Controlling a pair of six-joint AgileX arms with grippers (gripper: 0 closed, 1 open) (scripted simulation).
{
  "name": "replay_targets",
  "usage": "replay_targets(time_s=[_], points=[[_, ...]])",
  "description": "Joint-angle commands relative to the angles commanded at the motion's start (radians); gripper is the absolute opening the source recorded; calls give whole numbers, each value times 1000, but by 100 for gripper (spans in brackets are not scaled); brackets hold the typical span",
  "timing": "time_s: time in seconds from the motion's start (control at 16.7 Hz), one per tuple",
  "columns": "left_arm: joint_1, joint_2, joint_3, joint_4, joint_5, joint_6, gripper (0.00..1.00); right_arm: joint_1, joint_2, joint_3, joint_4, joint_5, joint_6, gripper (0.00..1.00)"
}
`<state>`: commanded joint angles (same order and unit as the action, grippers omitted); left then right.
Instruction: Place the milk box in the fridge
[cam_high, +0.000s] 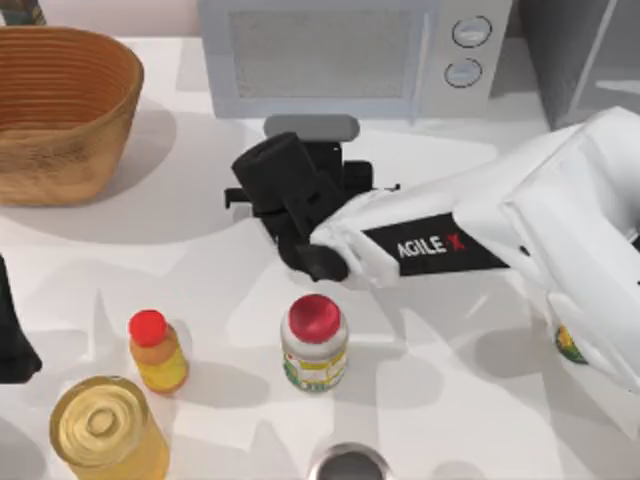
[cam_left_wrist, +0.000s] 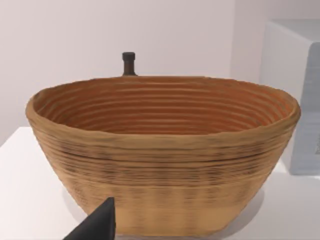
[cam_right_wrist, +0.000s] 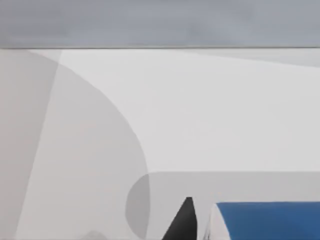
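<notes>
My right gripper (cam_high: 262, 195) sits low before the microwave (cam_high: 350, 55), and I cannot tell its grip. The milk box's (cam_right_wrist: 267, 220) blue top lies just beside one finger (cam_right_wrist: 182, 222). The fridge (cam_high: 585, 50) stands right (partly seen).

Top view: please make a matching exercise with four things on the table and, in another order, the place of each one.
Things:
1. basket
2. microwave
3. red-capped white jar
4. fridge

Places:
A. far right corner
B. far left
C. far middle, behind the right hand
D. near middle

Pairs: 1-B, 2-C, 3-D, 4-A
</notes>
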<state>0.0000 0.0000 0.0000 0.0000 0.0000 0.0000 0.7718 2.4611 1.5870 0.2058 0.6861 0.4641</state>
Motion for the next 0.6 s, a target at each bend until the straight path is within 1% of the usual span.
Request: replay_targets(time_s=[0.24, 0.6], points=[[0, 0, 0, 0, 0, 0, 100, -3, -14, 10, -15, 0, 1, 0], [0, 0, 0, 0, 0, 0, 100, -3, -113, 102, -208, -2, 0, 0]])
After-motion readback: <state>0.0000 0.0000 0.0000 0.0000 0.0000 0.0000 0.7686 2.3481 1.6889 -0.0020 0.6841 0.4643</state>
